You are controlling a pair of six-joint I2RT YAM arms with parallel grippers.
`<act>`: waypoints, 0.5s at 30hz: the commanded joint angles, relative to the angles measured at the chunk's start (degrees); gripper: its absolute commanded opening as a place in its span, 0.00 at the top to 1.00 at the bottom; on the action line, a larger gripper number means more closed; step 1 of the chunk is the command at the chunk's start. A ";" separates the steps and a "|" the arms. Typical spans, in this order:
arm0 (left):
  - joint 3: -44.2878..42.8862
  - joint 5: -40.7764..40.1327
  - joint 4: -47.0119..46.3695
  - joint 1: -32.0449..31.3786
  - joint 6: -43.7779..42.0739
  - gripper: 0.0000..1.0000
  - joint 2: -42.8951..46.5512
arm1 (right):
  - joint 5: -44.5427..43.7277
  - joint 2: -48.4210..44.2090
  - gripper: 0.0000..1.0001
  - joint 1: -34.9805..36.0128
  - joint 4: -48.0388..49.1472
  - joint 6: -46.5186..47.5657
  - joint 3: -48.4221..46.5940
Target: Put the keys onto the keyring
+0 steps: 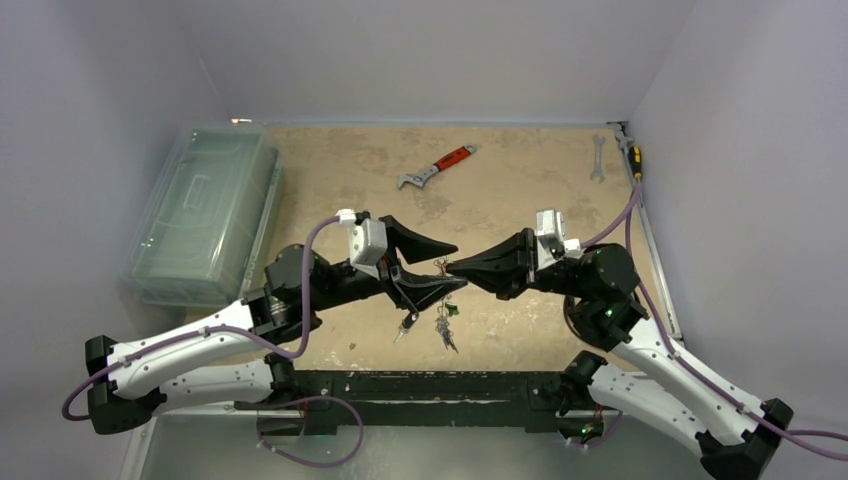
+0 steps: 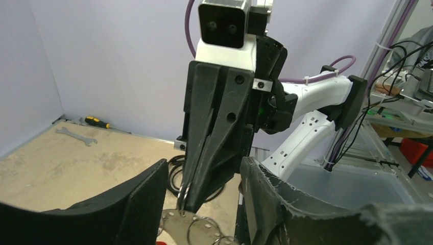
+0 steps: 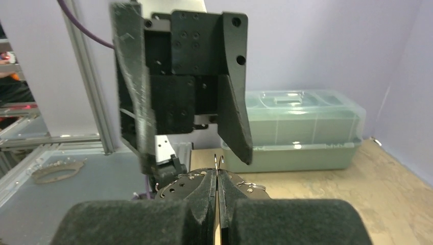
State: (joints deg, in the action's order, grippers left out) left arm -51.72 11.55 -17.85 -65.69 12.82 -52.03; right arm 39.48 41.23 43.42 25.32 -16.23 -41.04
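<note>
The keyring (image 2: 171, 224) is held up off the counter where the two arms meet, with keys (image 1: 443, 322) dangling beneath it; how many are already threaded I cannot tell. The right gripper (image 2: 185, 204) has its jaws closed on a thin edge of the keyring, pinched at the very tips. The left gripper (image 3: 196, 153) faces it with jaws apart, one finger on each side of the ring, holding nothing. My reading is that this is a regrasp in the middle of threading: the right arm carries the ring while the left is free. The next move likely calls for the left to take a fresh hold on the ring or on a key. It must be placed finely, since the metal is thin and slick and the hanging keys will swing. Beyond, the counter (image 1: 520, 190) is tan and worn. A red-handled wrench (image 1: 437, 167) lies toward the back, a spanner (image 1: 597, 158) and a screwdriver (image 1: 633, 155) sit in the far right corner, and a clear lidded box (image 1: 205, 215) runs along the left. Plain pale walls close it in.
</note>
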 commanded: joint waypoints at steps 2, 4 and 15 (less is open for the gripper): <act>-2.78 -0.77 -0.53 -0.23 0.03 0.38 0.25 | -4.45 -0.42 1.00 -0.09 -1.81 4.58 0.43; -3.01 -1.89 -0.44 -0.23 0.39 0.30 0.55 | -5.24 -0.59 1.00 -0.09 -2.48 5.38 0.60; -4.09 -26.82 9.36 -0.23 -3.80 0.13 5.06 | -11.71 -1.79 1.00 -0.05 -9.82 11.72 -0.14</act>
State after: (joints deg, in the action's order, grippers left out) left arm -54.41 -1.54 -12.14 -65.71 12.29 -49.78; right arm 31.62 41.15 43.42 16.08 -8.14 -39.94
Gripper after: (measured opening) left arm 0.860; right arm 0.007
